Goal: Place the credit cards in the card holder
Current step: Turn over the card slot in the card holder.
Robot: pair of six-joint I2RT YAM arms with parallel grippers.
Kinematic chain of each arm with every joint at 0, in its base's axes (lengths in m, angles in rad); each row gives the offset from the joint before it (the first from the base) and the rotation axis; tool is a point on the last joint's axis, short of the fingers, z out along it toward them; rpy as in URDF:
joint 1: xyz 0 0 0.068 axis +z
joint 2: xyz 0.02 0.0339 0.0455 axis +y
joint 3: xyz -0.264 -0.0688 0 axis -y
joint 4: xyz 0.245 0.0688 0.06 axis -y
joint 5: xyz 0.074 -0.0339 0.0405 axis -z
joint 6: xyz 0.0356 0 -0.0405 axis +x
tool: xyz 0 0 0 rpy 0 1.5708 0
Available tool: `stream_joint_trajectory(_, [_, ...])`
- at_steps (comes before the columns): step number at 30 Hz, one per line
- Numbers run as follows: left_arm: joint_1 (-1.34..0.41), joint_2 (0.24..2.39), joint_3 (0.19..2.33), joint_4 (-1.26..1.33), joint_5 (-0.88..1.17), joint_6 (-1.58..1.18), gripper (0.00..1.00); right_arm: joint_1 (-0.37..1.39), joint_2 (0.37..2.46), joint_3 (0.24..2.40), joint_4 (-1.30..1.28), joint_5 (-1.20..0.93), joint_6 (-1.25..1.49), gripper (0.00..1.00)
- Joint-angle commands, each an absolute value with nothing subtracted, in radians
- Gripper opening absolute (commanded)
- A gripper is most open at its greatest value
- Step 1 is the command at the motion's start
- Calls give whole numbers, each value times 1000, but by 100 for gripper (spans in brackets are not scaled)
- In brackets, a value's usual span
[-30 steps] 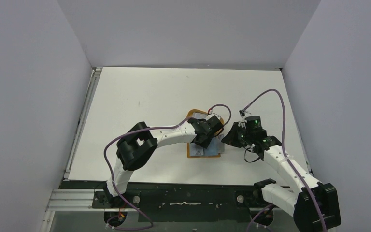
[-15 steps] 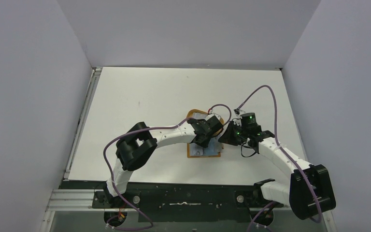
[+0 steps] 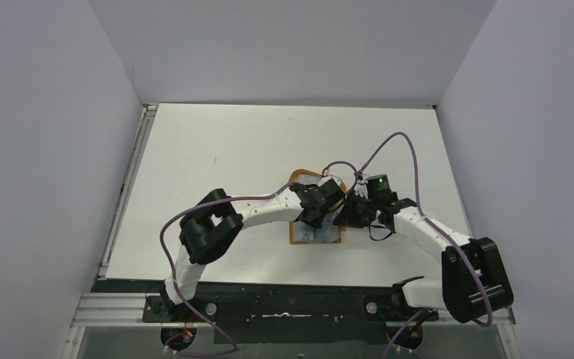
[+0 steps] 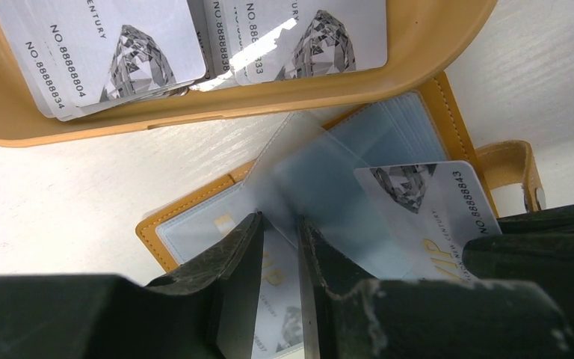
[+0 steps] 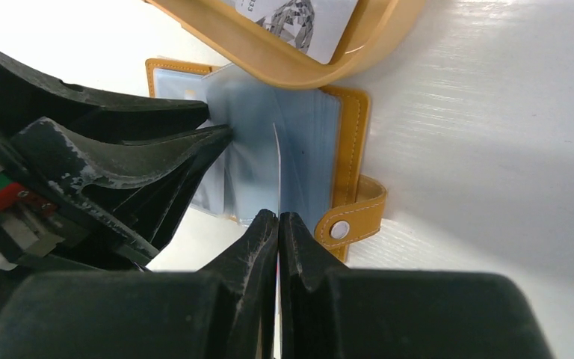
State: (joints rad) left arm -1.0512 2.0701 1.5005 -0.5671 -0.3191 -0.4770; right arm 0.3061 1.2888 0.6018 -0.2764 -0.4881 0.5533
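Open card holder (image 5: 353, 142) lying flat on the table, its far edge just under the rim of the tray (image 4: 217, 112). The right claw (image 5: 279, 224) is closed on one credit card (image 4: 426, 206), held by its near edge, with the free end over the holder's snap-tab (image 5: 353, 221) side. The left claw (image 4: 280, 247) is narrowed to a slit and appears to pinch a clear pocket (image 4: 321, 172) on the holder's other side, lifting it open. The spare cards (image 4: 119, 52) lie in the tray beyond the holder. The card is likely light, stiff and slick, so an edge grip suits it but it may slip. The pocket film is soft and flexible and probably needs holding open near its mouth.
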Motion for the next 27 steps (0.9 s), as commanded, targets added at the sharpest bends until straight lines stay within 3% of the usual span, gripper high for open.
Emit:
stream_joint_trajectory(1, [-1042, 2091, 1462, -607, -299, -471, 21, 316, 1286, 637, -231, -498, 537, 0])
stream_joint_trajectory(6, [-1041, 2092, 1460, -606, -302, -471, 37, 316, 1238, 632, -258, -459, 537, 0])
stream_joint_trajectory(9, [-1040, 2096, 1459, -609, -302, -472, 38, 311, 1179, 625, -282, -427, 535, 0])
stream_joint_trajectory(19, [-1039, 2102, 1457, -609, -302, -470, 22, 282, 1146, 607, -330, -449, 515, 0])
stream_joint_trajectory(27, [-1039, 2106, 1460, -609, -299, -471, 17, 283, 1150, 571, -326, -475, 518, 0])
